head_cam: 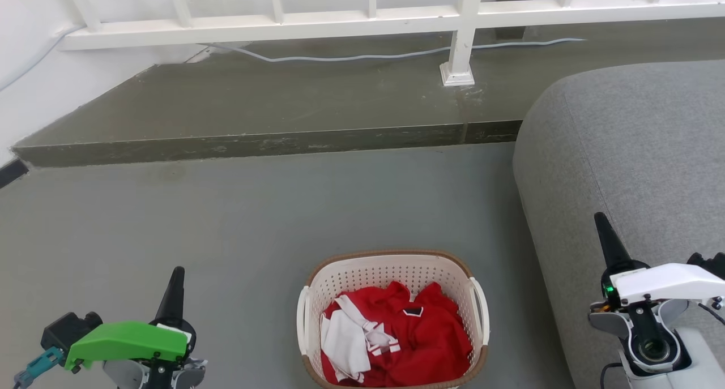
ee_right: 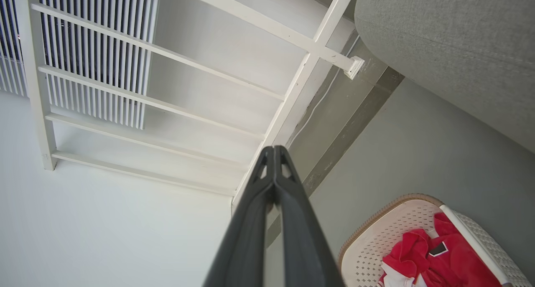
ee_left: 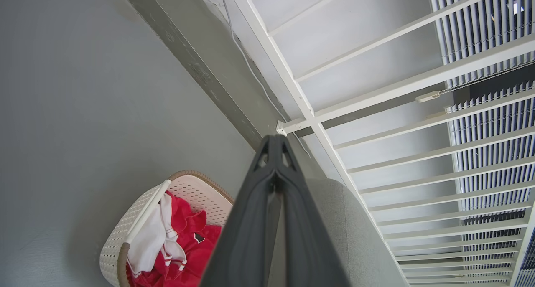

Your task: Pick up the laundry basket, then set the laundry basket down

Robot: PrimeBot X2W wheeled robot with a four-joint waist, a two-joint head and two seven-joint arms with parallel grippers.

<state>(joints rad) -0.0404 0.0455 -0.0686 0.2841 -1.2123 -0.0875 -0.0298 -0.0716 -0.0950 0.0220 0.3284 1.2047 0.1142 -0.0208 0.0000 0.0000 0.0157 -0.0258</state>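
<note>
**Here: laundry basket on the floor, both grippers clenched**

The laundry basket (head_cam: 391, 273) stands upright on the grey floor (head_cam: 226, 225), well apart from the floor's far edge, where a raised concrete step (head_cam: 283, 111) begins, and near the front of a grey sofa (head_cam: 634, 162) along the floor's right side. Its brown woven-look rim faces up, with a white handle on each side. Inside lie a crumpled red garment (head_cam: 419, 326) and, towards the basket's left wall, a white cloth (head_cam: 345, 338).

The left gripper (head_cam: 177, 276) is above the floor to the basket's left and apart from it. Its two dark fingers are pressed together tip to tip in the left wrist view (ee_left: 273, 143), where the basket (ee_left: 121, 232) lies at lower left. The right gripper (head_cam: 600, 222) is in front of the sofa, to the basket's right and apart from it. It is likewise clenched (ee_right: 273, 151), with the basket (ee_right: 376, 245) at lower right.

A white railing (head_cam: 464, 32) stands on the step, and a pale cable (head_cam: 351, 56) trails along its base.
</note>
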